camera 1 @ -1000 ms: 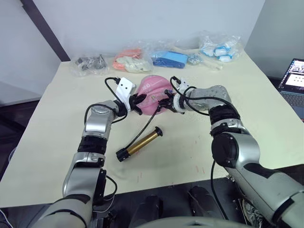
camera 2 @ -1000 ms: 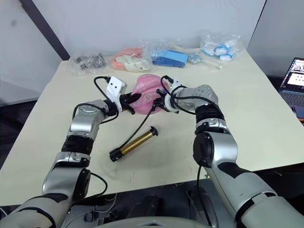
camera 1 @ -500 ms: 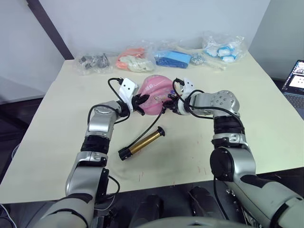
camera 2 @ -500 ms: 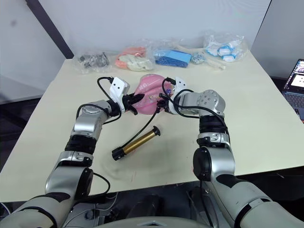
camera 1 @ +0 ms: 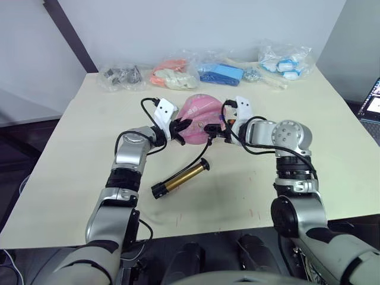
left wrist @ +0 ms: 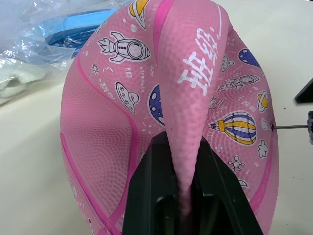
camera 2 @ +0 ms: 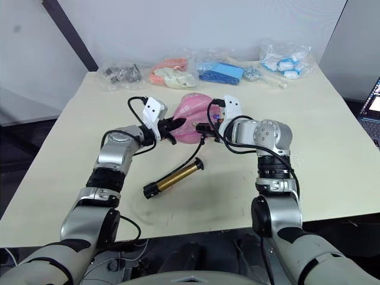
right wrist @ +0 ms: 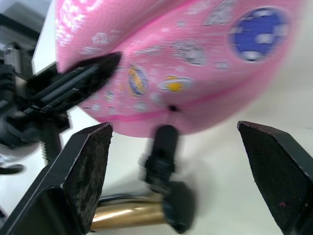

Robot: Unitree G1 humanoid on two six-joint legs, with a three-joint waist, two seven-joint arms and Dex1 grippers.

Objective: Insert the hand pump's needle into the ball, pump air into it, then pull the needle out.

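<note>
The pink ball (camera 1: pixel 199 108), dented and printed with cartoons, lies mid-table. My left gripper (camera 1: pixel 180 126) is shut on a raised fold of it; the left wrist view shows its black fingers (left wrist: pixel 156 196) pinching that ridge of the ball (left wrist: pixel 112 122). My right gripper (right wrist: pixel 174 128) stands open on the ball's other side, its fingers (right wrist: pixel 85 171) wide apart. Between them hangs the black fitting (right wrist: pixel 164 147), untouched, its tip at a small hole in the ball (right wrist: pixel 172 108). The needle (left wrist: pixel 288 127) meets the ball's skin. The hand pump (camera 1: pixel 181 176) lies on the table, its hose (camera 1: pixel 199 151) curving up to the fitting.
Several plastic bags line the table's far edge: dark parts (camera 1: pixel 119 76), orange and white items (camera 1: pixel 173 74), blue items (camera 1: pixel 221 72), blue-white items (camera 1: pixel 284 59). A laptop (camera 1: pixel 373 107) sits past the right edge. Bare tabletop (camera 1: pixel 77 160) surrounds the pump.
My right gripper has opened and let go of the needle fitting, which stays at the ball. The right elbow has swung outward. The camera has shifted. The left gripper keeps its pinch.
</note>
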